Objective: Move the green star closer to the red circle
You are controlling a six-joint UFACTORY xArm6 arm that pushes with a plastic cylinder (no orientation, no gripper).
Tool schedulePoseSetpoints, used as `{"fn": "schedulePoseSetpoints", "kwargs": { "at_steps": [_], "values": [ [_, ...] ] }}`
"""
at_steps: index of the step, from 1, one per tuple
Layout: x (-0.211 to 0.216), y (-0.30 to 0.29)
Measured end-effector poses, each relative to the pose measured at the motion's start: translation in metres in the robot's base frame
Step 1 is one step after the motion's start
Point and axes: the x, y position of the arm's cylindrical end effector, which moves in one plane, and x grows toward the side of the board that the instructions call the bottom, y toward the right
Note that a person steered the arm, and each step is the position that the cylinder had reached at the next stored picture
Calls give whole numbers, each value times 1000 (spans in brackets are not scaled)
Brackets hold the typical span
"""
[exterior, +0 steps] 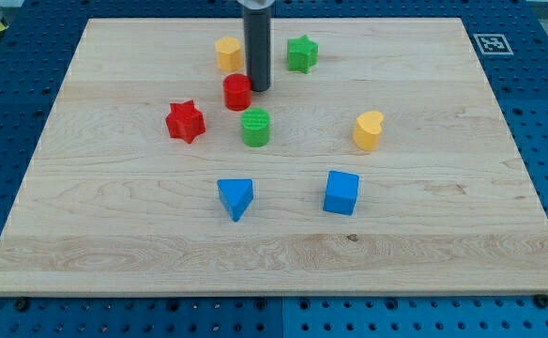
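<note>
The green star (302,53) lies near the view's top, right of centre. The red circle (237,92) stands lower and to its left. My tip (258,89) is the lower end of the dark rod; it sits just right of the red circle, touching or nearly touching it, and down-left of the green star, about a block's width from the star.
A yellow hexagon (228,53) lies above the red circle. A red star (185,121) is to its lower left and a green circle (255,128) just below it. A yellow heart (369,130), a blue triangle (235,197) and a blue cube (342,192) lie further down the wooden board (86,235).
</note>
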Motion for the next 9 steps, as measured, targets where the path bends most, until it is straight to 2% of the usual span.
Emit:
{"fn": "schedulePoseSetpoints", "kwargs": {
  "at_steps": [2, 5, 6, 7, 8, 9],
  "values": [
    [14, -55],
    [8, 130],
    [-33, 150],
    [-77, 150],
    [-96, 134],
    [-95, 96]
  ]
}}
